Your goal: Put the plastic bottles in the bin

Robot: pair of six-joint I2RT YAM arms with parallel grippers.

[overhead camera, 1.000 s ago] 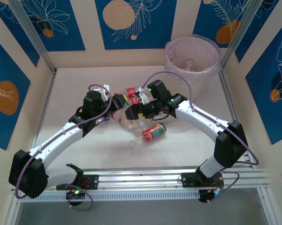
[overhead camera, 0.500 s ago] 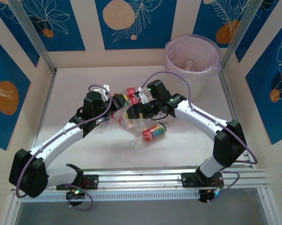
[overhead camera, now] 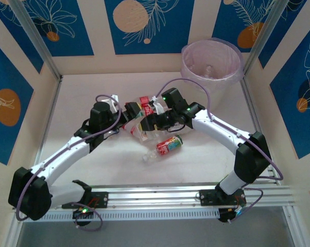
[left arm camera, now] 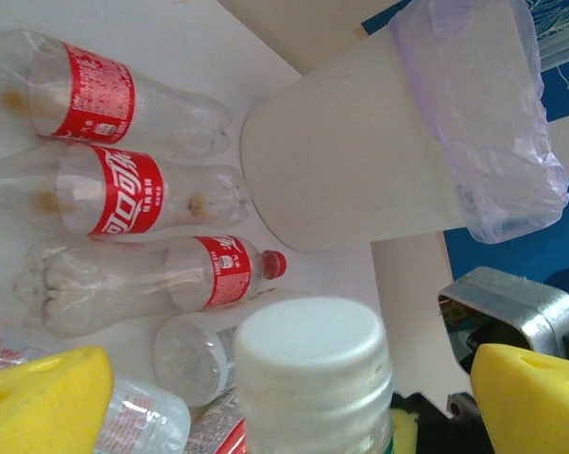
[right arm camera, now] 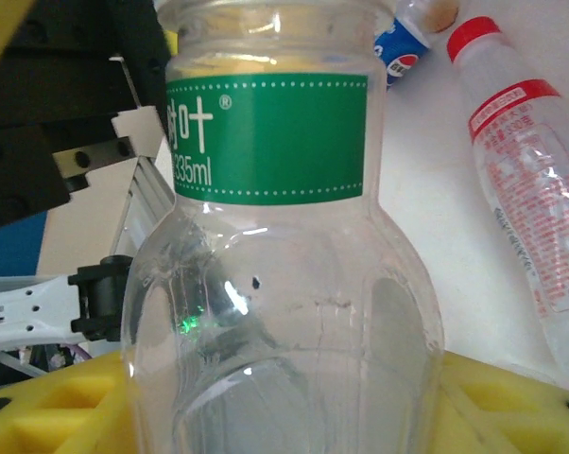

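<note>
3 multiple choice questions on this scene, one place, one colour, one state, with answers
1. Where does the bin stand?
A near left corner
B far right corner
C table centre

2. Label colour on the bottle in the right gripper?
A green
B red
C blue

3. The left gripper is?
A shut on a bottle
B open
C shut on nothing

Answers:
1 B, the top view shows it at the table's far right corner.
2 A, a green band wraps it.
3 B, its yellow pads stand clear of the white cap between them.
</note>
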